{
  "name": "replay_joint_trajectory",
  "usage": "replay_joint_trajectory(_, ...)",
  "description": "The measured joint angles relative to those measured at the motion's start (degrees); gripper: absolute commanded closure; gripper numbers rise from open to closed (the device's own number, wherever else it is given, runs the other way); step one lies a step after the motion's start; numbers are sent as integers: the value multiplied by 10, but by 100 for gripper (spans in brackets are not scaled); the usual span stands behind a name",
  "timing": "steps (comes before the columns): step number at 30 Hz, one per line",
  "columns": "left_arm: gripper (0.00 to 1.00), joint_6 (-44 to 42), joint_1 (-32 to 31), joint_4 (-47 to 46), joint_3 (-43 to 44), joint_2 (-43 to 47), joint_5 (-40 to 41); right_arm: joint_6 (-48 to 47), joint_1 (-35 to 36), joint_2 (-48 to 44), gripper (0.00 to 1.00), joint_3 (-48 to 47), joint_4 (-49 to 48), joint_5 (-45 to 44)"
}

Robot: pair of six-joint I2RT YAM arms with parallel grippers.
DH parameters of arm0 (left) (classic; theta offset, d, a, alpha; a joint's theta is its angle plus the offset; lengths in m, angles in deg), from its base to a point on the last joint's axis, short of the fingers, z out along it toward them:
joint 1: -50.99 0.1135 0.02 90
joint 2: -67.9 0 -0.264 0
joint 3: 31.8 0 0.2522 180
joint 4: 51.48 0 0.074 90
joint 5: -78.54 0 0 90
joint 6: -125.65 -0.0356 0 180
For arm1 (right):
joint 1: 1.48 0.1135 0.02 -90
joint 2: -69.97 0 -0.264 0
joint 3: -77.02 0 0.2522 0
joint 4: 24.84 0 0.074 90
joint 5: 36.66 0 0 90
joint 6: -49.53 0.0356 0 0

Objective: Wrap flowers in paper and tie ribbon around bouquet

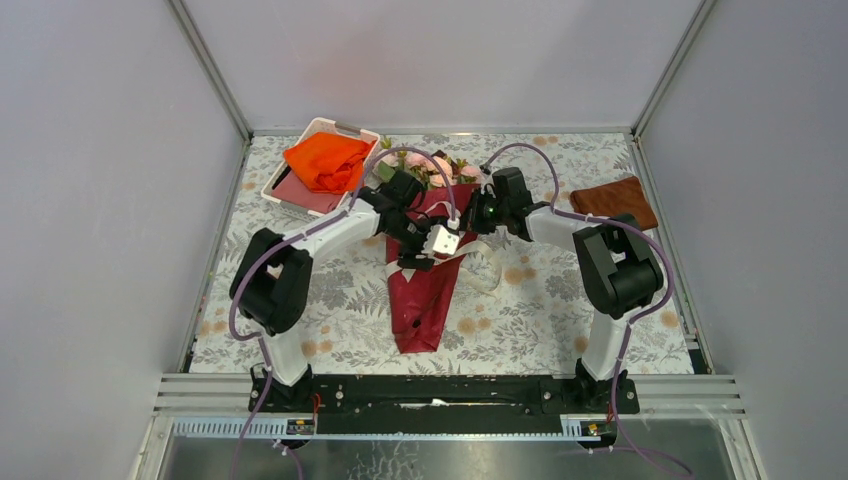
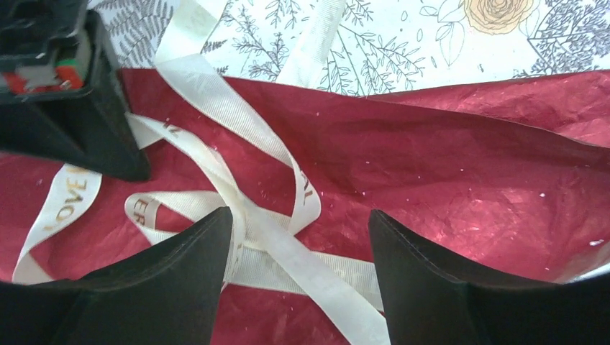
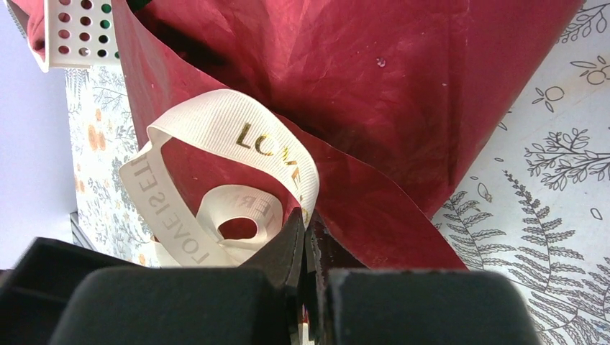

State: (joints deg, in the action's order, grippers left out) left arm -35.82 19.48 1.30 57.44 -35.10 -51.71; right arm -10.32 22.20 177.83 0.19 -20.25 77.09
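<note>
The bouquet lies mid-table: dark red paper (image 1: 423,295) rolled into a cone, with the flowers (image 1: 440,168), pink roses, at its far end. The cream ribbon (image 2: 277,248) crosses the paper in a loose knot, directly between my left gripper's (image 2: 298,224) open fingers, which hover over it without touching. My left gripper (image 1: 418,252) sits over the cone's middle. My right gripper (image 3: 306,219) is shut on a loop of the ribbon (image 3: 237,133) printed "LOVE", just beside the paper (image 3: 374,79). In the top view the right gripper (image 1: 473,215) is at the cone's right edge.
A white tray (image 1: 335,126) holding a folded orange cloth (image 1: 325,160) stands at the back left. A brown cloth (image 1: 615,200) lies at the back right. Ribbon tails (image 1: 487,272) trail onto the patterned table right of the cone. Grey walls enclose three sides.
</note>
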Motion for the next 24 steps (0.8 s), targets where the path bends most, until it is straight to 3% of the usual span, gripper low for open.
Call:
replay_joint_trajectory(3,25,-20,-10,-7,-5,-12,4,2,0,0,100,0,-4,1)
replay_joint_trajectory(5,35,-28,-16,-19,-17,-16,11,2,0,0,100,0,-4,5)
replay_joint_trajectory(9,70,-27,-24,-57,-44,-23,34,2,0,0,100,0,-3,14)
replay_joint_trajectory(11,95,-25,-26,-73,-54,-24,47,2,0,0,100,0,-3,16)
replay_joint_trajectory(12,100,-21,-26,-77,-56,-24,50,2,0,1,100,0,-3,19)
replay_joint_trajectory(24,100,131,3,-91,28,5,62,-50,5,22,96,-1,58,75)
